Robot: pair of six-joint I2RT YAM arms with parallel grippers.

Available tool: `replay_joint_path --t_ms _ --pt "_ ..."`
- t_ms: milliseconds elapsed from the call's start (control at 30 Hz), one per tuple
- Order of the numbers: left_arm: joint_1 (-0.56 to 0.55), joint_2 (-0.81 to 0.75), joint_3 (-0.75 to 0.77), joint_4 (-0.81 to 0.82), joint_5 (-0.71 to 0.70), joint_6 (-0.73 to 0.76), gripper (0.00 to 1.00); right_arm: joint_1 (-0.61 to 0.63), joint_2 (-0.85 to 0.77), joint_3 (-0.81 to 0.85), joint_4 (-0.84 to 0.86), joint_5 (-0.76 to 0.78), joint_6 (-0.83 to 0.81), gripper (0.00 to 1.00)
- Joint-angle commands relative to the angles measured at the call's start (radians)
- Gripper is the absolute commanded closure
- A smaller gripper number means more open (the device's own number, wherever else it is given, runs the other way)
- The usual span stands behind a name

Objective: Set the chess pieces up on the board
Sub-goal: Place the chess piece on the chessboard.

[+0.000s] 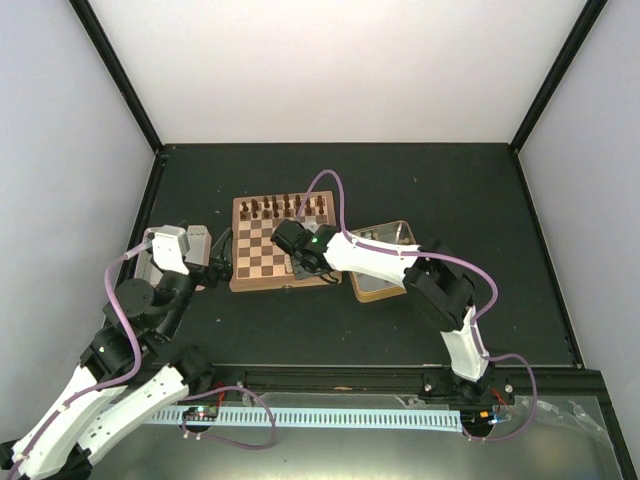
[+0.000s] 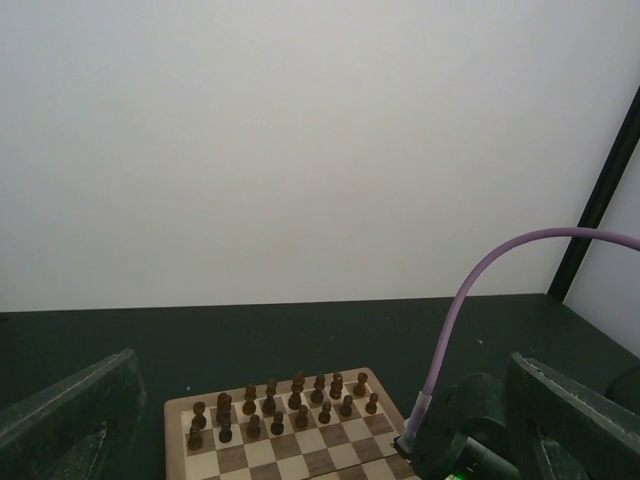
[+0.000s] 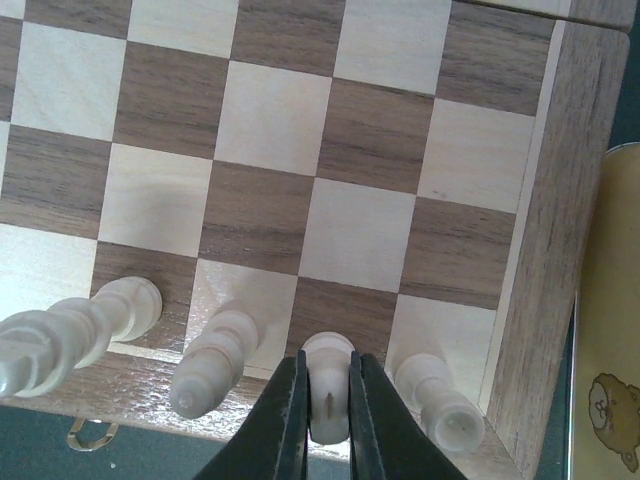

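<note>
Pinching right fingers (image 3: 285, 428) around chessman (image 3: 327, 362) (upright)

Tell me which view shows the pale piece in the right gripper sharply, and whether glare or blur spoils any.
Right wrist: sharp and evenly lit, the pale piece crisp between the right fingers, soft shadows only. Top external: no glare, but the board is too small for detail. Left wrist: dark pieces clear, left fingers blurred in the corners.
</note>
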Motion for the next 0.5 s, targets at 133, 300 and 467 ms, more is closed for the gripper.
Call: replay_joint_path --t_ms 133,300,467 --pt "0.009 0.018 0.002 0.018 0.003 0.013 0.01 -0.002 0.005 -0.011 0.034 0.046 0.02 0.86" --pt "0.008 0.023 0.004 0.018 0.007 0.012 0.01 -0.003 -0.018 0.004 0.008 0.043 0.033 0.77" --pt "0.01 0.026 0.005 0.019 0.008 0.01 0.01 -0.004 -0.081 0.0 0.0 0.05 0.046 0.74"
